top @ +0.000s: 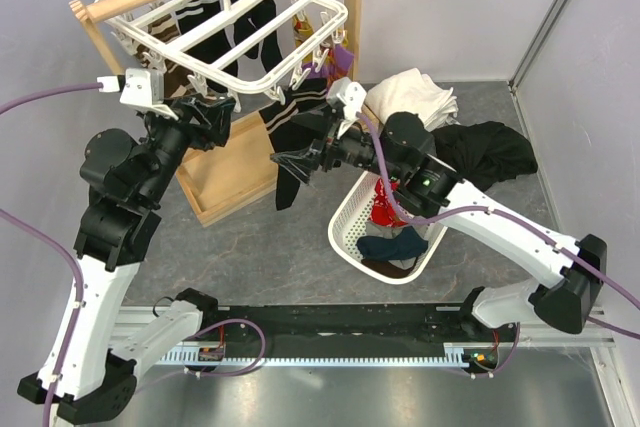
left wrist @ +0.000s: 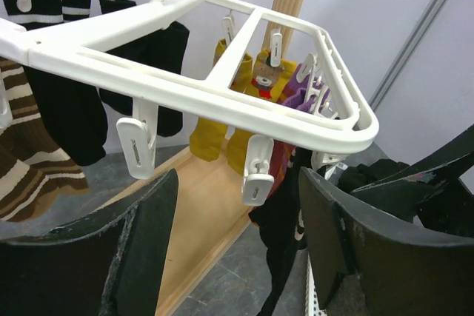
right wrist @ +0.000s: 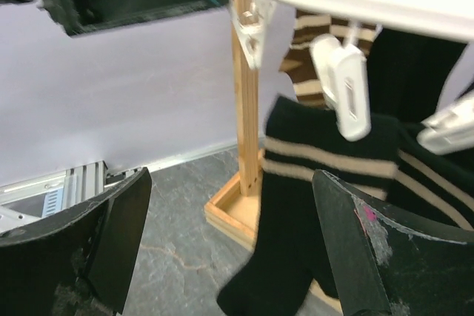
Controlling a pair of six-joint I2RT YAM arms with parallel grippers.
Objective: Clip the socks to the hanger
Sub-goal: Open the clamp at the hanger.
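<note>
Left gripper (left wrist: 235, 209) jaws apart below white slatted plastic hanger (left wrist: 185, 86), upper frame; empty white clip peg (left wrist: 255, 172) just above. Right gripper (right wrist: 231, 177) wide, empty. Judged between socks; next: pick from white lattice basket (top: 345, 222), lower right.

No lettering, label, brand mark or number is legible anywhere, whether on the white plastic slatted drying hanger (left wrist: 222, 98), its dangling white clip pegs (left wrist: 137, 146), the black cream-striped sock (right wrist: 326, 160) or the white lattice basket (top: 345, 232)

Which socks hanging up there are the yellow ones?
The yellow pair hangs on the far side of the hanger, beside the purple sock. The others are black socks with white stripes and a brown-striped sock.
</note>
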